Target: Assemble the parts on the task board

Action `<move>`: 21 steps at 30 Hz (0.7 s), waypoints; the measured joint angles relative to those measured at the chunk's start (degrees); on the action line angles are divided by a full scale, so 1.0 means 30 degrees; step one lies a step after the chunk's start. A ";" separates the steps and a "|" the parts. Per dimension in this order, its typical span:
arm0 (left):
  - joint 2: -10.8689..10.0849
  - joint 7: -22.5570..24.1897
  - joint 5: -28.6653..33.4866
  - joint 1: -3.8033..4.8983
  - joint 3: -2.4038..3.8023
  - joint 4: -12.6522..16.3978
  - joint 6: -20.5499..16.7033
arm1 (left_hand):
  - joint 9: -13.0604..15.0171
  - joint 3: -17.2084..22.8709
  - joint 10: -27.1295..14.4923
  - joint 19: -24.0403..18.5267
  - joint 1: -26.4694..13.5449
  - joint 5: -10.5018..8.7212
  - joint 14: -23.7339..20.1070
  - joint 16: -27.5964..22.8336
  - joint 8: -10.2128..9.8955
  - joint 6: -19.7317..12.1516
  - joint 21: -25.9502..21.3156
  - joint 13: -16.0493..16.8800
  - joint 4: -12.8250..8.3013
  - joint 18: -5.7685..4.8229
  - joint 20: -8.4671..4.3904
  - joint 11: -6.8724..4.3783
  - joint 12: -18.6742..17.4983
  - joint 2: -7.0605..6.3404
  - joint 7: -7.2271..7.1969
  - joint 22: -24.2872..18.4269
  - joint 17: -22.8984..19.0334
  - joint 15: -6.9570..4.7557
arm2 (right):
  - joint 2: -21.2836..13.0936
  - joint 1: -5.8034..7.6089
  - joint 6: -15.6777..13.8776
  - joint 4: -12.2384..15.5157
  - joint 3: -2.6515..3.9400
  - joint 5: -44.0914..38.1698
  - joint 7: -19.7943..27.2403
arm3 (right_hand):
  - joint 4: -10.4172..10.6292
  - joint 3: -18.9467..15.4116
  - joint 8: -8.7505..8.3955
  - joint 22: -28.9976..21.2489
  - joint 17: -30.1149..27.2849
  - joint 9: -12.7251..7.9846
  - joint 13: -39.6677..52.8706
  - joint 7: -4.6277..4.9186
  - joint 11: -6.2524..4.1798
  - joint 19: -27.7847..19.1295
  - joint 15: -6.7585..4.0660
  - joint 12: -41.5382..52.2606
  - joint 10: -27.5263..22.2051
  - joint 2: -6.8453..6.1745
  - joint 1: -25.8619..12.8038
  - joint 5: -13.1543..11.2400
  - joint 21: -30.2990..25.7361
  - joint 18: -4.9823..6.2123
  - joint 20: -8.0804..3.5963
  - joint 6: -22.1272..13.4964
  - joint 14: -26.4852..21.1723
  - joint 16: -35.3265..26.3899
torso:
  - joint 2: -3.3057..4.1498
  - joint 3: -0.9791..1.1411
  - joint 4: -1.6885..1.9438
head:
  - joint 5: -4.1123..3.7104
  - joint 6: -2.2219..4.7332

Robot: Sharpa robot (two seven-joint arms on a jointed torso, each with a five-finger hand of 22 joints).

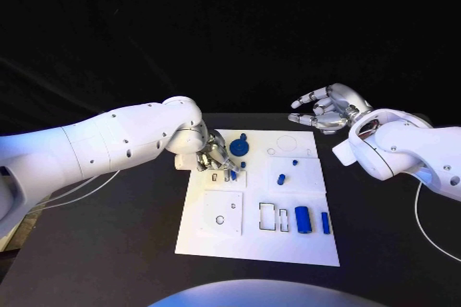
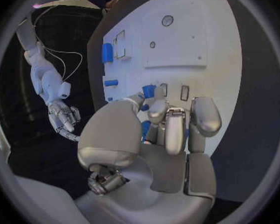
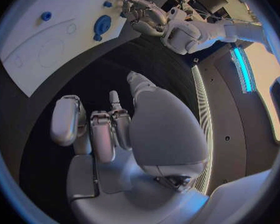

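The white task board (image 1: 288,247) lies mid-table. My left hand (image 1: 213,155) hovers low over its left half and has a small blue part (image 2: 149,90) at its fingertips, not yet gripped, just beside two narrow slots (image 2: 184,92). The same part shows at the fingertips (image 1: 232,175) in the head view. A blue disc (image 1: 239,147), a blue peg (image 1: 280,179), a thick blue cylinder (image 1: 302,219) and a blue bar (image 1: 326,222) rest on the board. My right hand (image 1: 326,107) is raised off the board's far right corner, fingers apart and empty.
Rectangular cut-outs (image 1: 267,216) sit beside the blue cylinder, and a square plate with a round hole (image 1: 220,220) lies at the near left. Black table (image 1: 106,254) surrounds the board. A white cable (image 1: 77,190) trails under my left arm.
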 measured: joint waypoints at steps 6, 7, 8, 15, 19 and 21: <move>0.0079 0.0000 0.0044 -0.0024 -0.0007 -0.0100 0.0005 | -0.0016 0.0000 0.0000 0.0000 0.0000 0.0000 0.0001 0.0000 0.0000 0.0000 0.0000 0.0000 0.0001 0.0000 0.0000 0.0001 0.0000 0.0000 0.0000 0.0000 -0.0001 0.0000 | 0.0013 -0.0002 0.0042 -0.0010 0.0000 -0.0010 -0.0018 | 0.0000 0.0000 0.0000 0.0000 -0.0001 -0.0001 0.0000 0.0000 0.0000 0.0000 0.0000 0.0000 0.0000 0.0000 0.0000 0.0000 0.0000 0.0000 0.0000 0.0000 0.0000 0.0000 | 0.0009 0.0004 -0.0018 | 0.0004 -0.0009; 0.0083 0.0000 0.0050 -0.0032 -0.0010 -0.0119 0.0006 | -0.0016 0.0000 0.0001 0.0000 0.0000 0.0000 0.0000 0.0000 0.0000 0.0000 0.0000 0.0000 0.0000 0.0001 -0.0001 0.0000 0.0000 0.0000 -0.0001 0.0000 0.0000 0.0000 | 0.0013 -0.0002 0.0050 -0.0012 0.0000 -0.0013 -0.0023 | 0.0000 0.0000 0.0000 0.0001 -0.0002 -0.0001 -0.0001 0.0000 0.0000 0.0000 0.0000 0.0000 0.0000 0.0000 0.0000 0.0000 0.0000 0.0001 0.0000 0.0000 0.0000 0.0000 | 0.0009 0.0002 -0.0020 | 0.0004 -0.0011; 0.0085 0.0000 0.0055 -0.0037 -0.0011 -0.0129 0.0006 | -0.0016 -0.0001 0.0001 0.0000 0.0000 0.0000 0.0000 0.0000 0.0000 0.0000 0.0000 0.0000 0.0000 0.0002 0.0000 0.0000 0.0000 0.0000 0.0000 0.0001 -0.0001 0.0000 | 0.0013 -0.0003 0.0056 -0.0015 0.0000 -0.0014 -0.0027 | 0.0000 0.0000 0.0000 0.0000 -0.0002 -0.0001 -0.0001 0.0000 0.0000 0.0000 0.0000 0.0000 0.0000 0.0000 0.0000 0.0000 0.0000 0.0001 0.0001 -0.0001 0.0000 0.0000 | 0.0009 0.0002 -0.0020 | -0.0007 -0.0013; 0.0081 0.0012 0.0089 -0.0046 -0.0016 -0.0136 0.0008 | -0.0072 0.0619 -0.0006 0.0000 0.0797 -0.0002 0.0000 0.0000 -0.0109 -0.0001 0.0018 -0.0083 -0.0352 0.0002 0.0000 -0.0007 -0.0172 -0.0008 0.0000 0.0017 -0.0001 0.0000 | 0.0052 -0.0012 0.0099 -0.0055 -0.0004 -0.0024 -0.0053 | -0.0001 0.0001 0.0000 0.0000 -0.0003 -0.0002 -0.0001 0.0000 0.0000 0.0000 0.0000 0.0000 0.0000 0.0000 0.0000 0.0000 0.0000 0.0001 0.0000 0.0000 -0.0001 0.0000 | 0.0011 0.0002 -0.0007 | -0.0040 -0.0064; 0.0041 0.0057 0.0166 -0.0026 0.0003 -0.0100 0.0007 | -0.0241 0.2893 -0.0103 -0.0071 0.2206 -0.0103 0.0000 0.0000 -0.0435 -0.0103 0.0088 -0.0245 -0.1389 -0.0001 -0.0071 -0.0101 -0.0401 -0.0324 0.0110 0.0082 -0.0001 0.0000 | 0.0070 -0.0021 0.0127 -0.0080 -0.0006 -0.0029 -0.0062 | 0.0055 -0.0055 0.0000 0.0001 -0.0004 0.0021 -0.0002 0.0070 -0.0001 0.0000 0.0000 0.0000 0.0000 0.0000 0.0000 0.0000 0.0000 0.0001 0.0000 0.0071 0.0000 0.0000 | 0.0009 0.0002 -0.0005 | -0.0048 -0.0071; -0.0001 0.0080 0.0201 -0.0025 0.0007 -0.0073 0.0004 | 0.0070 0.3994 -0.0173 -0.0165 0.2588 -0.0046 0.0000 0.0000 -0.0137 -0.0041 0.0164 -0.0361 -0.0353 -0.0002 0.0022 -0.0028 -0.0544 -0.0786 0.0177 0.0160 -0.0001 0.0000 | 0.0071 -0.0025 0.0138 -0.0088 -0.0009 -0.0031 -0.0067 | 0.0055 -0.0055 0.0000 0.0001 -0.0004 0.0021 -0.0002 0.0071 0.0000 0.0000 0.0000 0.0000 0.0000 0.0000 0.0000 0.0000 0.0000 0.0000 0.0001 0.0071 0.0000 0.0000 | 0.0009 0.0002 -0.0005 | -0.0048 -0.0077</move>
